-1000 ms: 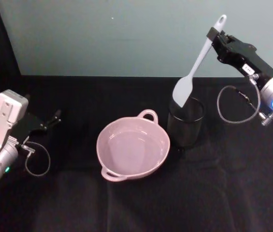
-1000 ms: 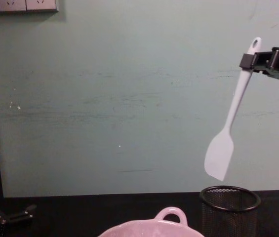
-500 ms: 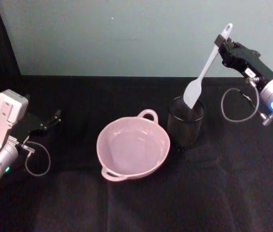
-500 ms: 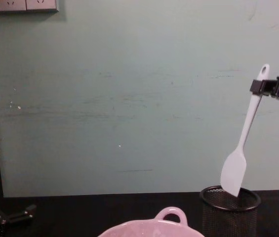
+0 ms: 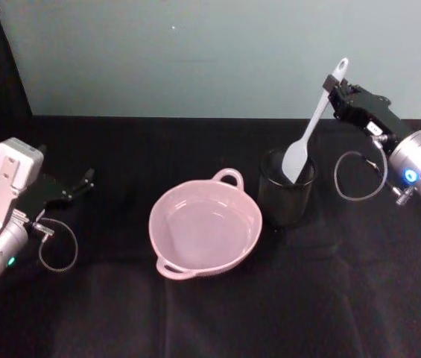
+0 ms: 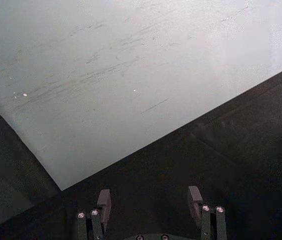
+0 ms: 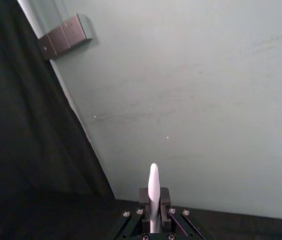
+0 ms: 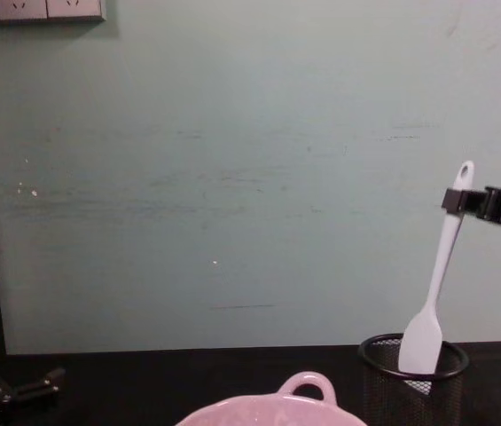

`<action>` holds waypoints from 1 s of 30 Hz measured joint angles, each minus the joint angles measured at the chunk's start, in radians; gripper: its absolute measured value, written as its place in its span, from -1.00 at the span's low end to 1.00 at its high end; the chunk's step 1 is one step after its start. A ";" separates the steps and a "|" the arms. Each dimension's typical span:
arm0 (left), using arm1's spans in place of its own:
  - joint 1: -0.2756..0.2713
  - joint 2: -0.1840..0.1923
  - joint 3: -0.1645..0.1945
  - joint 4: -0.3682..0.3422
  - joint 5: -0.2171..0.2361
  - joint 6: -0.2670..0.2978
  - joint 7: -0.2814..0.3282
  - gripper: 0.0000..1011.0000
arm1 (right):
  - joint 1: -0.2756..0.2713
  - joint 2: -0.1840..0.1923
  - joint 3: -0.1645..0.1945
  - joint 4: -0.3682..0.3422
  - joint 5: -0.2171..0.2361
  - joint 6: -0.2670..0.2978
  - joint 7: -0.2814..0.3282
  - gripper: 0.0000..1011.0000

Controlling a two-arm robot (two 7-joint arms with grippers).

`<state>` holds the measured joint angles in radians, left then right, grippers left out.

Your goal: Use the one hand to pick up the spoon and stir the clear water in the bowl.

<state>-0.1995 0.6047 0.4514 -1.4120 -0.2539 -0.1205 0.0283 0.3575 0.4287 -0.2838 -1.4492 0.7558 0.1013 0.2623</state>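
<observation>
Table point(image 5: 217, 321): you have a matte black cloth under everything; nearest you it lies bare, with soft creases.
Bowl point(image 5: 205, 227): your wide, round, pale pink bowl sits at the centre of the cloth. It looks smooth and glossy, with a small loop handle at its 1 o'clock rim and a second lug at its 7 o'clock rim. Clear water lies inside, showing as a paler ring against the wall. In the chest view you see its rim and loop point(image 8: 308, 388) at the bottom edge.
Left gripper point(image 5: 76, 186): your small black gripper rests at 9 o'clock from the bowl, well apart from it, behind a blocky white wrist housing with a thin looped cable. In the left wrist view its two flat pads point(image 6: 195, 198) stand apart with nothing between them.
Cup point(image 5: 287, 188): your black wire-mesh cup stands upright at 2 o'clock from the bowl, just beside it; the chest view shows its rolled round rim point(image 8: 412, 355).
Spoon point(image 5: 311, 131): your long slim white plastic utensil leans with its flat pale head down inside the cup and its oval-holed handle end up, tilted toward 1 o'clock.
Right gripper point(image 5: 338, 95): your black blocky gripper, on a silver cylindrical wrist with a grey cable loop, is clamped on the spoon's handle just below the hole, at 2 o'clock from the bowl and above the cup.
Wall point(image 8: 232, 177): beyond it all you have a flat pale green panel, faintly scuffed.
</observation>
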 joint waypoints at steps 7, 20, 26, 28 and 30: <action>0.000 0.000 0.000 0.000 0.000 0.000 0.000 1.00 | 0.003 -0.018 -0.009 0.042 -0.026 0.002 0.012 -0.77; 0.000 0.000 0.000 0.000 0.000 0.000 0.000 1.00 | 0.010 -0.048 -0.005 0.092 -0.055 0.008 0.025 -0.77; 0.000 0.000 0.000 0.000 0.000 0.000 0.000 1.00 | 0.010 -0.056 -0.003 0.098 -0.060 0.015 0.032 -0.77; 0.000 0.000 0.000 0.000 0.000 0.000 0.000 1.00 | 0.010 -0.056 -0.003 0.100 -0.062 0.015 0.041 -0.77; 0.000 0.000 0.000 0.000 0.000 0.000 0.000 1.00 | 0.009 -0.056 -0.003 0.101 -0.063 0.014 0.046 -0.77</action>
<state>-0.1995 0.6047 0.4514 -1.4120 -0.2539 -0.1206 0.0283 0.3663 0.3725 -0.2872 -1.3482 0.6929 0.1150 0.3084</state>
